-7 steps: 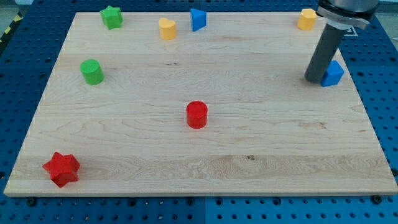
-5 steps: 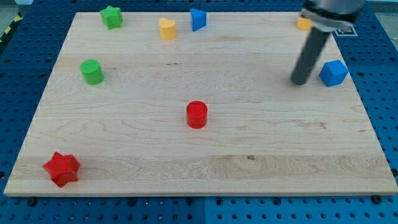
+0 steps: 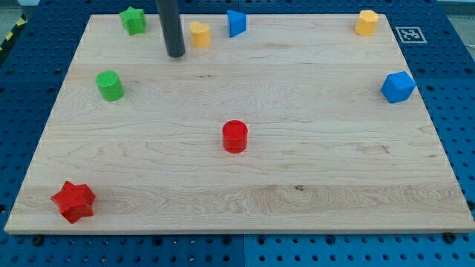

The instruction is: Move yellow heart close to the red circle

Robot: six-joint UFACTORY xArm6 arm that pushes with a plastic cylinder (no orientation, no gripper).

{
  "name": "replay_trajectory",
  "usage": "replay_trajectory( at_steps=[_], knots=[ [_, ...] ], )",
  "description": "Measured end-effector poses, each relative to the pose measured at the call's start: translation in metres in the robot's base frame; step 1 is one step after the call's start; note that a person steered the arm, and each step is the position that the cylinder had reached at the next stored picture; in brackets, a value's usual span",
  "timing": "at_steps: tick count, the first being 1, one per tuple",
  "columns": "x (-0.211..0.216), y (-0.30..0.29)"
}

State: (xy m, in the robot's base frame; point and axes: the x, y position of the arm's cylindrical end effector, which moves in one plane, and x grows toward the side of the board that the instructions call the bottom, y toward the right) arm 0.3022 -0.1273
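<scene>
Since the earlier frames, my tip (image 3: pixel 176 54) is seen carried from beside the blue cube-like block (image 3: pixel 398 87) at the view's right across to the upper left of the wooden board (image 3: pixel 312 200), while every block is left unmoved. No pincer is fitted, only a bare dark rod, so nothing is grasped. The yellow heart block (image 3: pixel 199 33) is found just right of my tip, apart from it, and the red circular block (image 3: pixel 235 136) well below and to the right.

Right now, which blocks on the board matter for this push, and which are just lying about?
In the job:
yellow heart
red circle
my tip, just left of the heart

Lying about:
green star
green cylinder
red star
blue block at top
blue block at right
yellow block at top right
</scene>
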Motion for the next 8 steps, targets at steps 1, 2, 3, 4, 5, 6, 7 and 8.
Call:
replay_trajectory(
  at_steps=[1, 2, 3, 4, 5, 6, 7, 8],
  knots=[
    [-0.005, -0.038],
    [-0.016, -0.043],
    [-0.024, -0.034],
    [-0.048, -0.021],
    [-0.076, -0.005],
    [-0.093, 0.028],
    [-0.093, 0.047],
    [-0.086, 0.047]
  ],
)
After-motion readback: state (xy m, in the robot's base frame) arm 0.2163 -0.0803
